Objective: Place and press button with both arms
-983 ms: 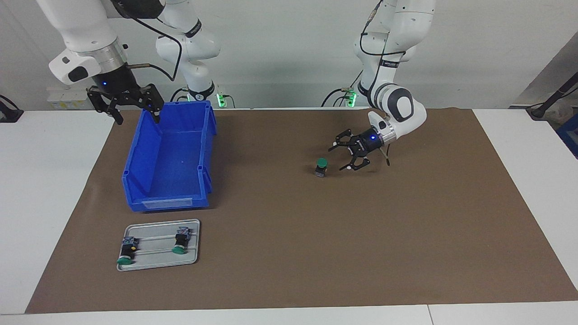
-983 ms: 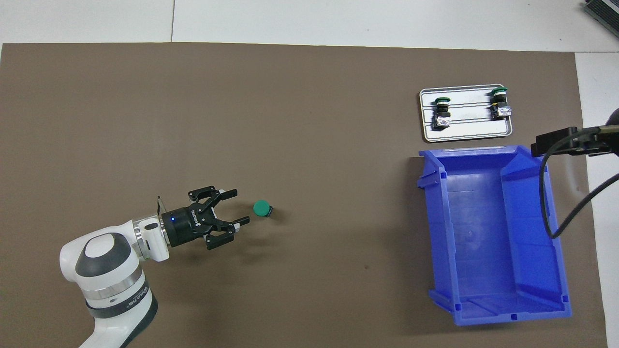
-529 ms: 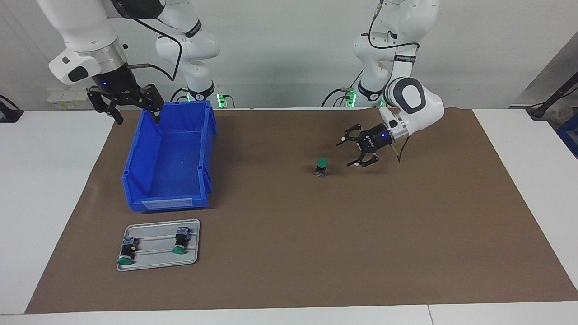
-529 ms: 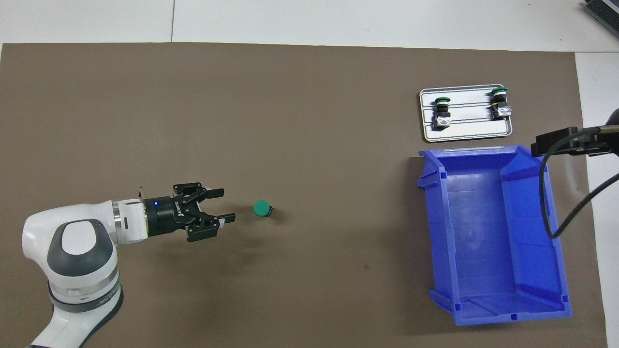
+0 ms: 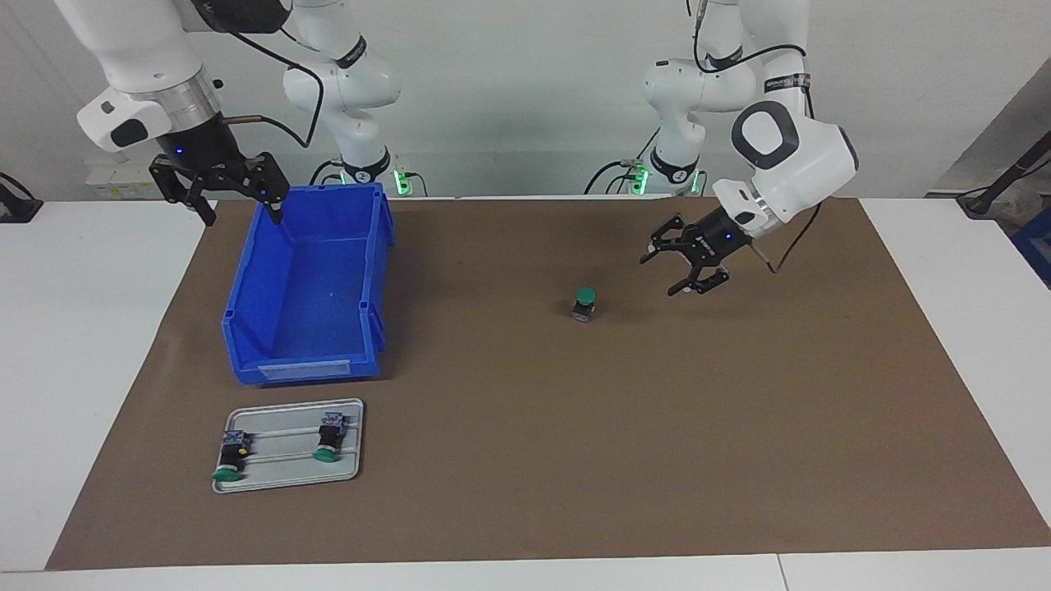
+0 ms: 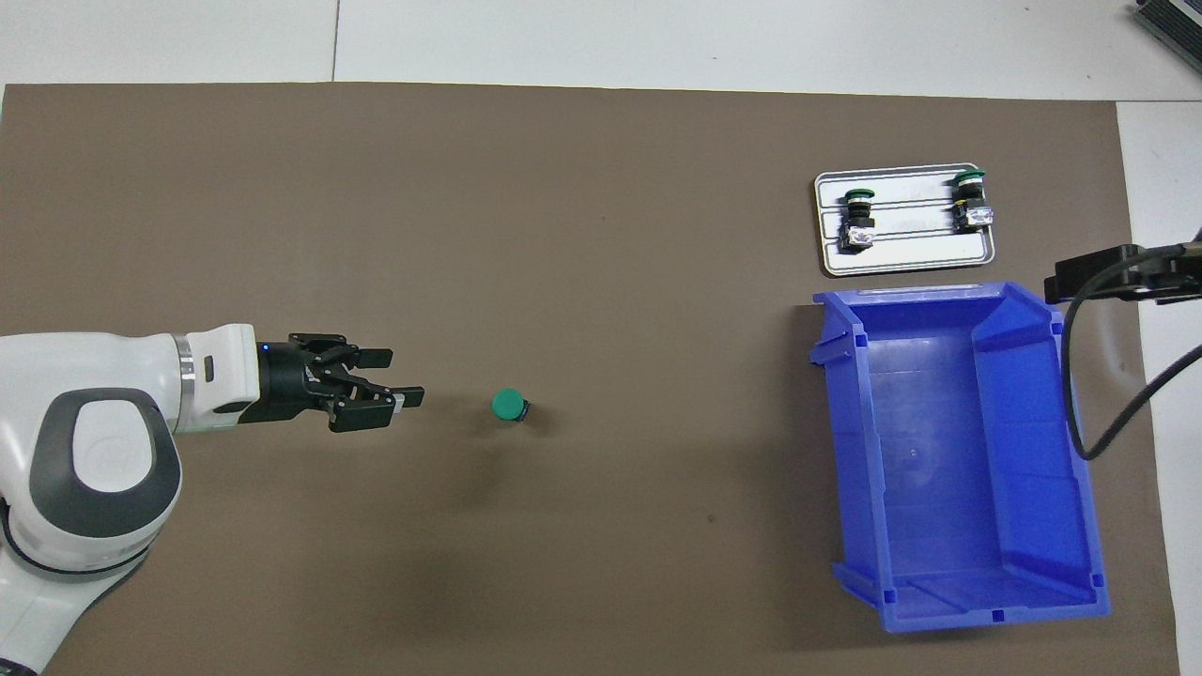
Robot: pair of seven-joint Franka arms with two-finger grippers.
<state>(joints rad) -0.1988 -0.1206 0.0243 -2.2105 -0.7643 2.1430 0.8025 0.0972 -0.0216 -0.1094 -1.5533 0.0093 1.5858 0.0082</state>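
Note:
The button (image 5: 584, 303) stands upright on the brown mat, green cap up; it also shows in the overhead view (image 6: 509, 405). My left gripper (image 5: 662, 271) is open and empty, raised over the mat beside the button toward the left arm's end, clear of it; in the overhead view (image 6: 404, 377) its fingers point at the button. My right gripper (image 5: 244, 215) is open and empty and waits over the rim of the blue bin (image 5: 305, 287) at the right arm's end of the table.
The blue bin (image 6: 939, 451) holds nothing. A grey tray (image 5: 283, 461) lies farther from the robots than the bin, with two like buttons (image 5: 232, 454) (image 5: 330, 439) lying on it; the tray also shows in the overhead view (image 6: 906, 239).
My left gripper has drawn back from the button toward the left arm's end and risen, still open. The button has not moved. The right gripper has barely moved.

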